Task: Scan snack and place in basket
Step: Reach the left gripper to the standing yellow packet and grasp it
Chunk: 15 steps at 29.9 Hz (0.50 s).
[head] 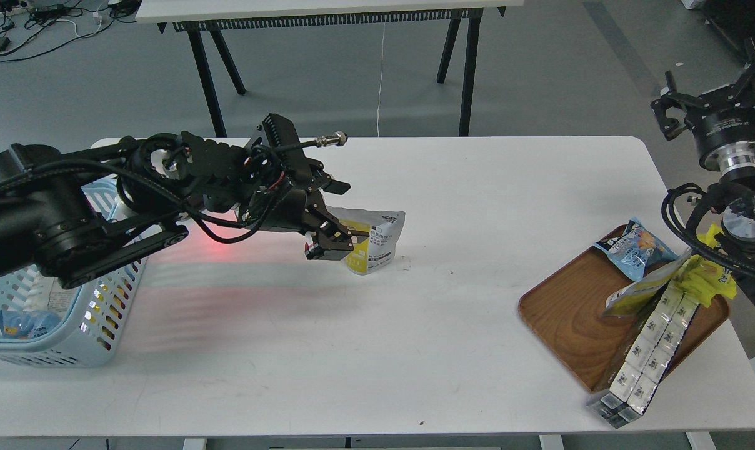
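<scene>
Basket point(96, 325) at near-left bench point(377, 350) edge, wooden tray point(565, 319) of packs near right, left hand point(343, 240) open at snack point(377, 240) mid-bench, right hand point(705, 94) raised far right, spread wide, holding nothing.

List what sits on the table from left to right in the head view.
basket → left gripper → snack, at its open fingers → wooden tray → blue packet → yellow pack, at the tray's right end.
</scene>
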### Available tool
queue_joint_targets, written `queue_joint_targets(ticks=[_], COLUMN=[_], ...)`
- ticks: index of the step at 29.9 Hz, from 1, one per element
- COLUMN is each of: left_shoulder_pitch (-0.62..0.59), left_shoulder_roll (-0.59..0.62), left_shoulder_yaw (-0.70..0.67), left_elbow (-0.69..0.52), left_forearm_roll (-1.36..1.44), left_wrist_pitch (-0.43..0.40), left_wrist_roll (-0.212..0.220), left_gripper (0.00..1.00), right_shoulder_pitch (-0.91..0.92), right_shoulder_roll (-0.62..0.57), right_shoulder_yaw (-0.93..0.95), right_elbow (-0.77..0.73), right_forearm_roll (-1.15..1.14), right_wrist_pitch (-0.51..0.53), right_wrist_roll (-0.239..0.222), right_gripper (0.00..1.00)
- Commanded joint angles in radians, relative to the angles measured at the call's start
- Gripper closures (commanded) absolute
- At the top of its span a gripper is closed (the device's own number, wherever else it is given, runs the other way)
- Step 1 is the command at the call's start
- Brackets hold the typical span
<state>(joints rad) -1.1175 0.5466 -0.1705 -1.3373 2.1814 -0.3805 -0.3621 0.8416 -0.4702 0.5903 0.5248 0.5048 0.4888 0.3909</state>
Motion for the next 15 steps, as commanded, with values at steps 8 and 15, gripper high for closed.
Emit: queue_joint_targets(ticks=[8,15], left_shoulder_pitch=[0.021,0.070], left_shoulder_roll=[-0.045,-0.103], left_shoulder_yaw=[0.006,-0.001], left_elbow=[0.065,0.129], left_forearm_roll=[0.000,0.000], left_wrist_pitch=[0.023,0.104], left_wrist_roll=[0.008,0.018], left_gripper=[0.22,0.30], right_shoulder_pitch=[0.047,0.044], right_shoulder_roll=[0.005,0.001], right_shoulder_yaw=[-0.032,-0.032], right_elbow=[0.011,0.012], right_forearm_roll=[-0.011,-0.015], right_wrist_pitch=[0.000,0.000], right_wrist_roll=[-0.003,-0.003], right_gripper=[0.01,0.01])
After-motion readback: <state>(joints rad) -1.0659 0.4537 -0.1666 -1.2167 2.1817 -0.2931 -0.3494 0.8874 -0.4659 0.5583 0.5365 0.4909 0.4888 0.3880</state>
